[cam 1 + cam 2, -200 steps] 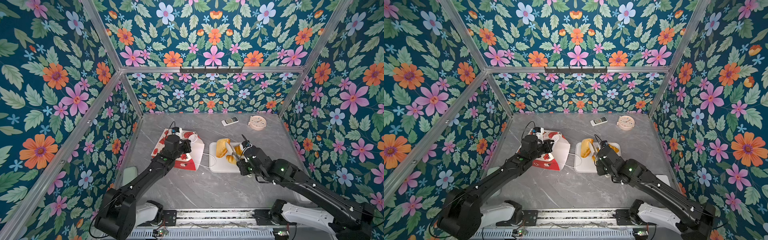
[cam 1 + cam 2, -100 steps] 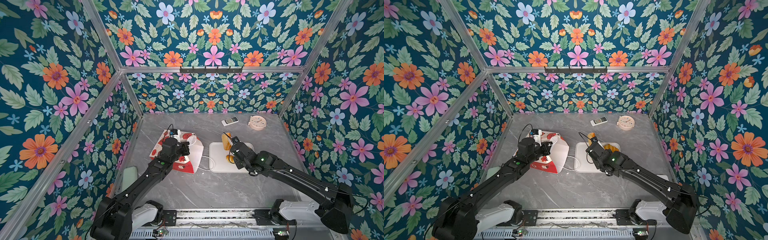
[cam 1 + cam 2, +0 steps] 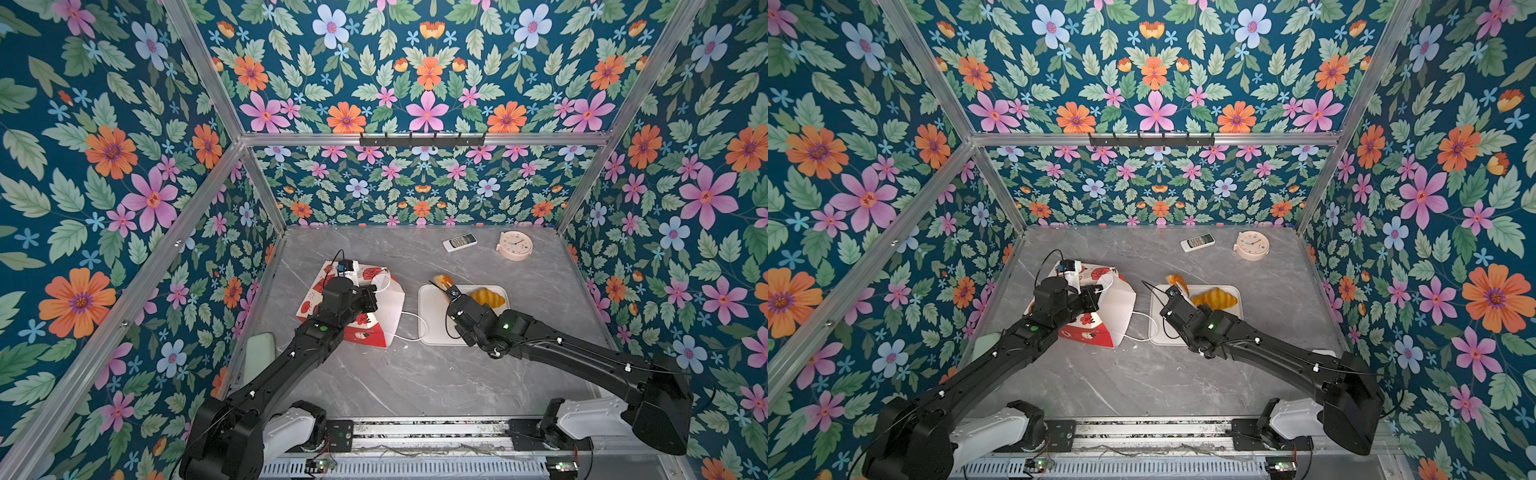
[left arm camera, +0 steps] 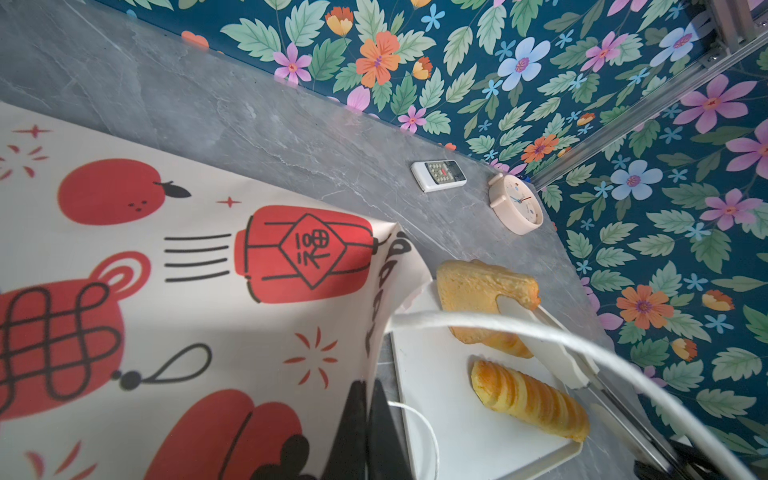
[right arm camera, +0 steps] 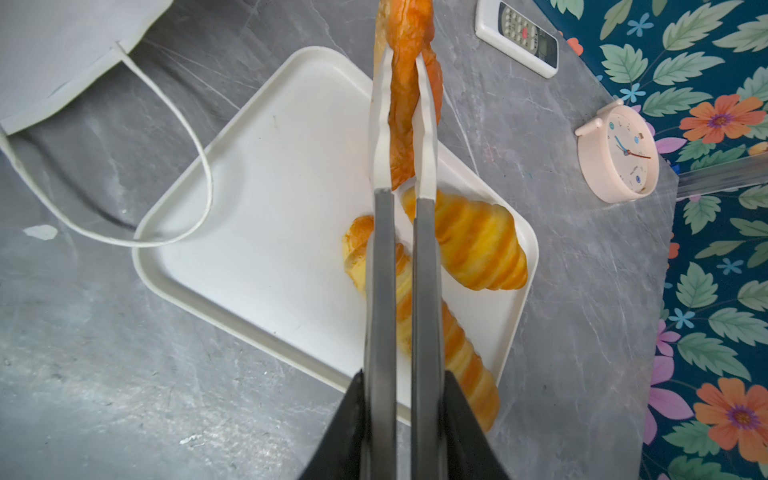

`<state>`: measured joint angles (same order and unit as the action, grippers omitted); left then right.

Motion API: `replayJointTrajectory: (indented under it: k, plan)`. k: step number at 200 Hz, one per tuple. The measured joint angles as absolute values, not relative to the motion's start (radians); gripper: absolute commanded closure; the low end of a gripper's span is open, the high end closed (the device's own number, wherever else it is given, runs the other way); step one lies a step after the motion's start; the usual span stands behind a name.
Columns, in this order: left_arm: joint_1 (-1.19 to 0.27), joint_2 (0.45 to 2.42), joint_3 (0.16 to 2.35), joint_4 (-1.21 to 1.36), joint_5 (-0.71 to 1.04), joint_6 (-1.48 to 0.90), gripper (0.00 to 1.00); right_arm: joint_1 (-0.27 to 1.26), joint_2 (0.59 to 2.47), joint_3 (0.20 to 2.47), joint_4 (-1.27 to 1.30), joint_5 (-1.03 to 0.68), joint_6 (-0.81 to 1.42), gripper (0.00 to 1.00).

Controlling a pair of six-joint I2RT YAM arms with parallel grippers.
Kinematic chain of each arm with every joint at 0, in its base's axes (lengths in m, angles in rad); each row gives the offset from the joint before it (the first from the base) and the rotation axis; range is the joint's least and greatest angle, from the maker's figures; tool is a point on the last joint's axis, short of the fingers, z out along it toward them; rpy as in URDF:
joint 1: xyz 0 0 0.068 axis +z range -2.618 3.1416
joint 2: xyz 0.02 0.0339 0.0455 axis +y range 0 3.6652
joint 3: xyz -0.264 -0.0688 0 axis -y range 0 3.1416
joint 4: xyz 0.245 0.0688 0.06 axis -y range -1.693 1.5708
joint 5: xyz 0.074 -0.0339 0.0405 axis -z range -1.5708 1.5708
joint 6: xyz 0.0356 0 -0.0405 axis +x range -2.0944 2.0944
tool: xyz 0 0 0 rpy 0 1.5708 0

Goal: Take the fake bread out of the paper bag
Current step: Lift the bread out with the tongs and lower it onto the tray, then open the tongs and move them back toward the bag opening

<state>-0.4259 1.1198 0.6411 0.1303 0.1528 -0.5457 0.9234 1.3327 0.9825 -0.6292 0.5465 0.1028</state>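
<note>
Paper carrier bag (image 3: 388, 309), white with red cartoon prints and a red lower part, lies on its side on the grey marble tabletop (image 3: 415, 382), left of centre in both top views, with its mouth towards the white rectangular plastic tray (image 3: 430, 330) just beside it. One white cord handle (image 3: 417, 330) loops from the mouth across the tray's near edge. The left gripper (image 4: 368, 388) sits at the bag's rim, its dark fingers pressed together on the paper edge, so the upper panel stands raised off the table. The right gripper (image 5: 402, 62) hangs over the tray's far corner, its pale fingertips pinching a flat golden-brown toy pastry slice (image 5: 401, 112) that hangs clear of the tray. Two more pieces of fake bread lie on the tray: a glossy yellow-and-brown striped croissant (image 5: 478, 245) on the side nearer the clock, and a long twisted stick (image 5: 457, 357) next to it, partly hidden under the gripper. Whether any bread is inside the bag cannot be told. Near the back wall rest a white remote control (image 3: 459, 242) and a round pink alarm clock (image 3: 514, 246).
</note>
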Motion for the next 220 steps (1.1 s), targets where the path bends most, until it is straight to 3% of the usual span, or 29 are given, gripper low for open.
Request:
replayJointTrajectory:
  k: [104, 220]
  plan:
    - [-0.419, 1.129, 0.635, 0.135, 0.155, -0.546, 1.00, 0.984, 1.306, 0.943, -0.743, 0.346, 0.233, 0.59]
    - [-0.414, 1.144, 0.635, 0.142, 0.157, -0.546, 1.00, 0.983, 1.205, 0.918, -0.752, 0.252, 0.270, 0.59]
